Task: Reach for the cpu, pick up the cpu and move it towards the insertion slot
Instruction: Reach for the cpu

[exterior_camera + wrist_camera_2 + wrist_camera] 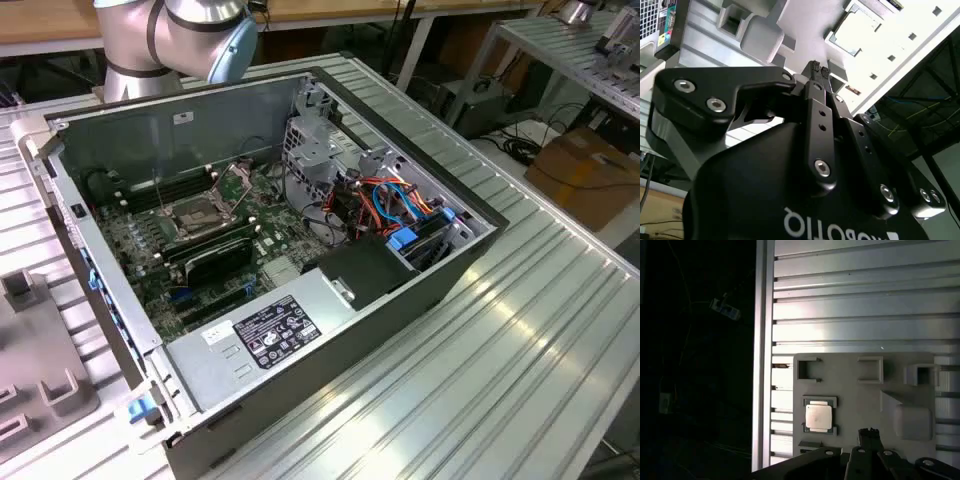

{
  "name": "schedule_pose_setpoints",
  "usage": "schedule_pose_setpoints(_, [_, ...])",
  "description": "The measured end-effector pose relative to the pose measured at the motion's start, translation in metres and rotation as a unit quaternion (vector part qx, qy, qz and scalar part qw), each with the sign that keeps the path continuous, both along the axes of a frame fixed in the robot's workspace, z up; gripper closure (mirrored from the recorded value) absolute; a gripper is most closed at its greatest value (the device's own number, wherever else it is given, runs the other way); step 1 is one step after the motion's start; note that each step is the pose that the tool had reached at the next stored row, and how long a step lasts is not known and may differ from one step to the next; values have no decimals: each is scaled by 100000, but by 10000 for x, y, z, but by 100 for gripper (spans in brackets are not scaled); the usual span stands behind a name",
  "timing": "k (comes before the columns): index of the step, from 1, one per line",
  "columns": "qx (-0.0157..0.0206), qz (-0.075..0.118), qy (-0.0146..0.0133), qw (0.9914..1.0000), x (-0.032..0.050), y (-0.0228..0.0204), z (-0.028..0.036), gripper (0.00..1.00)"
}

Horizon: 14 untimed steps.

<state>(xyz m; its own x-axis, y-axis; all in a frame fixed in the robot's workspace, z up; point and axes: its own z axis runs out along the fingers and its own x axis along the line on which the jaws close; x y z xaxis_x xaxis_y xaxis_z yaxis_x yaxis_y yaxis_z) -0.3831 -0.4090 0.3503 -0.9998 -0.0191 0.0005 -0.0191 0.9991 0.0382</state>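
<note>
Jaws are together, the two black fingertips meeting with nothing between them in the second wrist view. They hang over a grey fixture plate, near the cpu but not touching it.

A ribbed metal worktop carries everything. On it lies an open computer case, its side panel off and its inside facing up. The pale grey and blue arm rises behind the case's far wall, towards the exterior view's left. Inside the case, a silver power supply box with a printed label sits along the near wall, and a bundle of blue and orange cables lies towards the exterior view's right.

The grey fixture plate rests on the worktop beside the case, at the exterior view's left. It has several raised brackets and square pockets moulded into it.

The insertion slot sits on the green board in the case, a square socket with a shiny metal frame and a dark centre. Its frame appears to be swung up behind it, with long black memory slots just beside it.

The cpu lies flat in a square nest on the fixture plate, well apart from the insertion slot. Its dull silver face is up, held by small lips at its edges. In the second wrist view it shows as a pale square beyond the fingertips.
</note>
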Motion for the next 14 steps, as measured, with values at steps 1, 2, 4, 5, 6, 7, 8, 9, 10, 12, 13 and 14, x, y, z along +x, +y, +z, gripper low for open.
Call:
schedule_pose_setpoints(1, [1, -2, 0, 100000, 0, 0, 0, 89])
schedule_pose_setpoints(2, [-1, 0, -1, 100000, -7, 0, 0, 89])
schedule_pose_setpoints(4, [-1, -2, -2, 100000, -22, 0, 0, 89])
schedule_pose_setpoints(5, [0, 0, 0, 100000, -26, 0, 0, 89])
schedule_pose_setpoints(6, [-1, 2, 1, 100000, -29, 0, 0, 89])
schedule_pose_setpoints(7, [-1, 2, 3, 100000, -34, 0, 0, 89])
schedule_pose_setpoints(8, [-2, 1, 4, 100000, -44, 0, 0, 89])
schedule_pose_setpoints(9, [0, -5, 1, 100000, -51, 0, 0, 89])
schedule_pose_setpoints(10, [0, -6, 2, 100000, -55, 0, 0, 89])
schedule_pose_setpoints(12, [2, 0, 20, 100000, -63, 0, 0, 89])
schedule_pose_setpoints(13, [-1, -2, 25, 100000, -78, 0, 0, 89])
schedule_pose_setpoints(14, [-3, 4, 26, 100000, -87, 0, 0, 89])
